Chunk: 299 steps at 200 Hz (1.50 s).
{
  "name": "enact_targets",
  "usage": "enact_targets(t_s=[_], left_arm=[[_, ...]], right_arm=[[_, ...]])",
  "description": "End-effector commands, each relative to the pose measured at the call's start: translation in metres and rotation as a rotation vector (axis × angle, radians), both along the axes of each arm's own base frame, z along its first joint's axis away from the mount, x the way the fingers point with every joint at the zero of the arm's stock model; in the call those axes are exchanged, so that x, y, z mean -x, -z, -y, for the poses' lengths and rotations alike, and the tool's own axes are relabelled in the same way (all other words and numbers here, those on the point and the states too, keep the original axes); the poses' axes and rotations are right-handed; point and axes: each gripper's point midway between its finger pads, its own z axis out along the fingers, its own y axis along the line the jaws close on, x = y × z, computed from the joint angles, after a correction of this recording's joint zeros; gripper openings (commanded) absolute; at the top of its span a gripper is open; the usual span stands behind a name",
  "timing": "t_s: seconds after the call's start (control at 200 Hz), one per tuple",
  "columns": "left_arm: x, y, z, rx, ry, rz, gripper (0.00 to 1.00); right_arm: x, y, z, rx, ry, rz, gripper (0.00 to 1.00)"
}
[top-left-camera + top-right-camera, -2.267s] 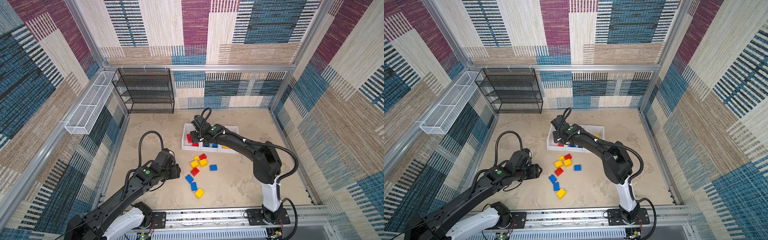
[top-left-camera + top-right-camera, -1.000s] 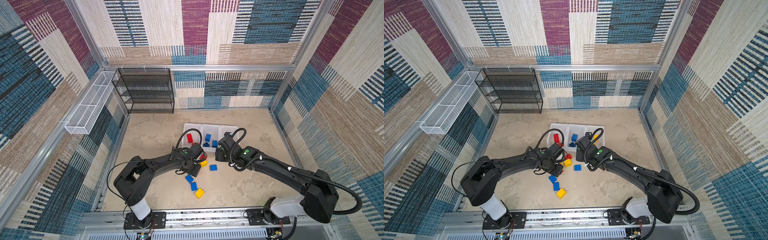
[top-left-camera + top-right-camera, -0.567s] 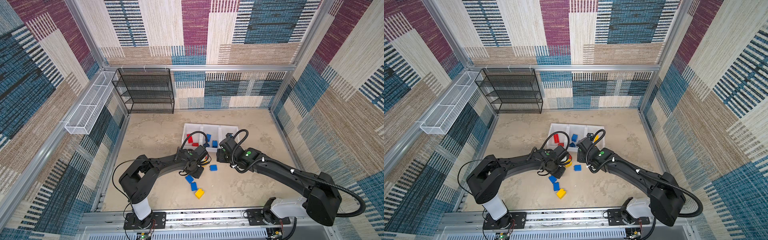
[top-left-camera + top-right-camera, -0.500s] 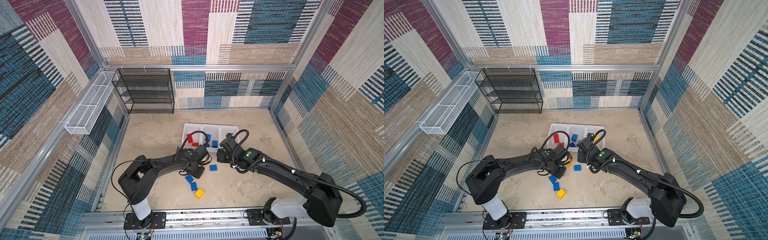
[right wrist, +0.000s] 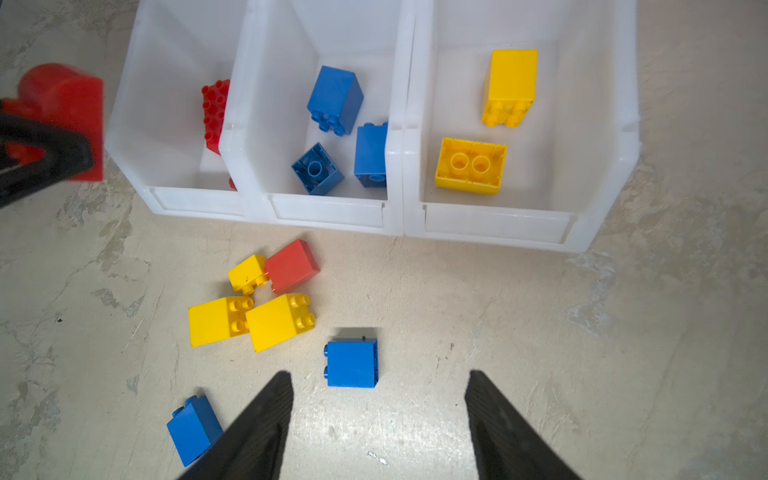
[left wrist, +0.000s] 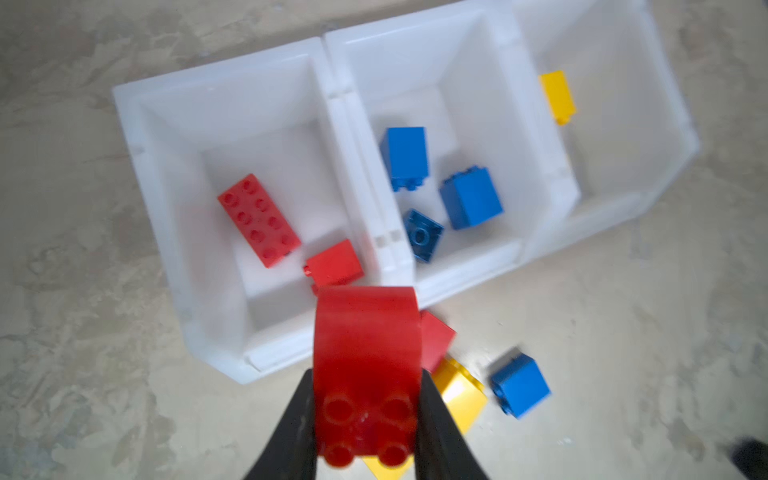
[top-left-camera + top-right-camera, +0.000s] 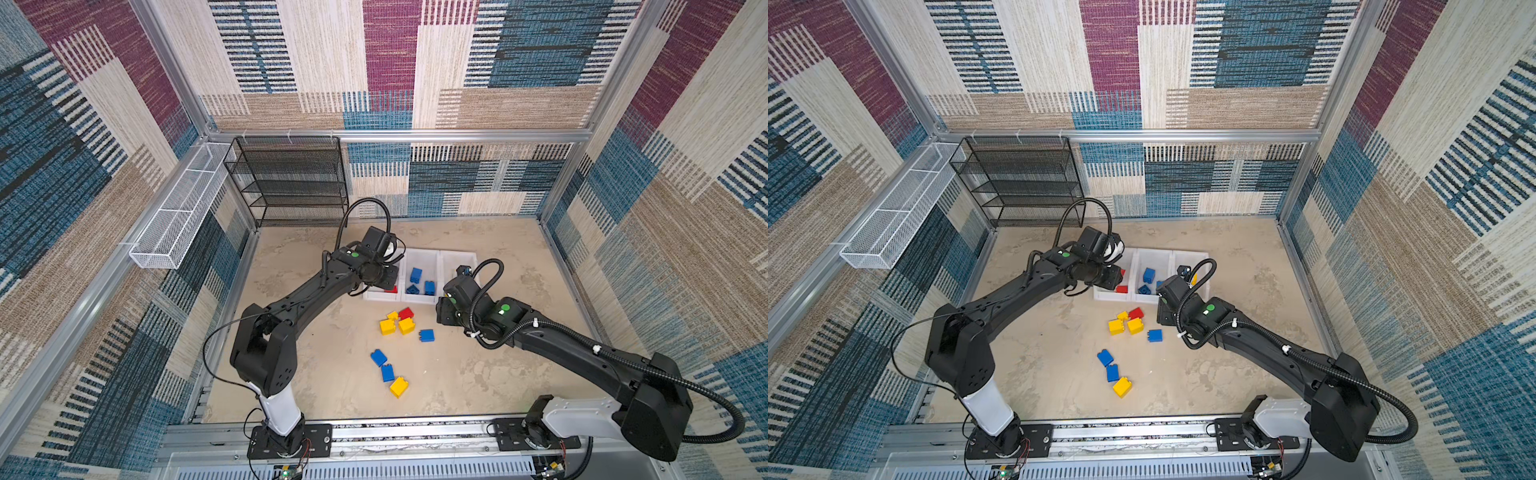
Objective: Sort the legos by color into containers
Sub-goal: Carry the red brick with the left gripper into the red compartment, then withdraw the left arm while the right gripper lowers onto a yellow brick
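Left gripper [image 6: 365, 419]: jaws pinch a red plastic brick with a rounded top [image 6: 365, 353], its studs toward the wrist camera. In the left wrist view the brick hangs over the front lip of the white plastic open-top bin for red bricks [image 6: 166, 174], at lower centre of frame. In both top views this gripper covers much of that bin, at the left end of the row.

The red bin holds a long red brick [image 6: 257, 220] and a smaller red brick [image 6: 334, 264]. The middle white bin [image 5: 328, 212] holds three blue bricks [image 5: 334, 97]. The right-end white bin [image 5: 498, 224] holds two yellow bricks [image 5: 469, 166]. The bin walls touch side by side.

Right gripper [image 5: 380, 390]: jaws spread, nothing between them. A loose blue square brick [image 5: 351, 363] lies on the floor just ahead of the gap, apart from both fingers.

Nearby: a cluster of three yellow bricks [image 5: 278, 322] and one red square brick [image 5: 293, 266], touching, lies to the left of that blue brick. A second loose blue brick [image 5: 193, 430] lies beside the frame-left finger. In a top view a third loose blue brick [image 7: 387, 372] and a lone yellow brick [image 7: 399, 387] lie lower in frame.

Open room: the beige mottled tabletop [image 7: 498, 374] is bare at right and lower right. A black mesh shelf rack [image 7: 291, 183] stands at the upper left against the back wall, well apart from the bins. A white wire basket [image 7: 178, 216] hangs on the left wall.
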Motion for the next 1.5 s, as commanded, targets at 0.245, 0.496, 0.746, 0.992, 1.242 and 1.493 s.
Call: enact_targets(t_s=[0.245,0.496,0.746,0.992,1.242,1.493], left_arm=[[-0.03,0.041,-0.003,-0.017,-0.023,-0.106,0.3],[-0.037,0.043,-0.005,-0.02,-0.036,-0.096,0.5],[-0.034,0.033,-0.005,0.004,-0.049,-0.085,0.55],[-0.016,0.017,-0.013,0.041,-0.078,-0.074,0.56],[0.026,0.005,-0.034,0.077,-0.118,-0.076,0.55],[0.076,0.01,-0.058,0.151,-0.204,-0.084,0.56]], right_arm=[[0.007,0.002,0.009,-0.014,0.032,-0.003,0.69],[0.01,0.007,0.01,-0.007,0.031,-0.013,0.69],[0.011,0.006,0.011,-0.001,0.023,-0.013,0.69],[0.012,0.016,0.006,-0.005,0.0,-0.035,0.69],[0.009,0.029,-0.017,0.007,-0.088,-0.069,0.69],[0.007,0.044,-0.068,0.043,-0.23,-0.096,0.69]])
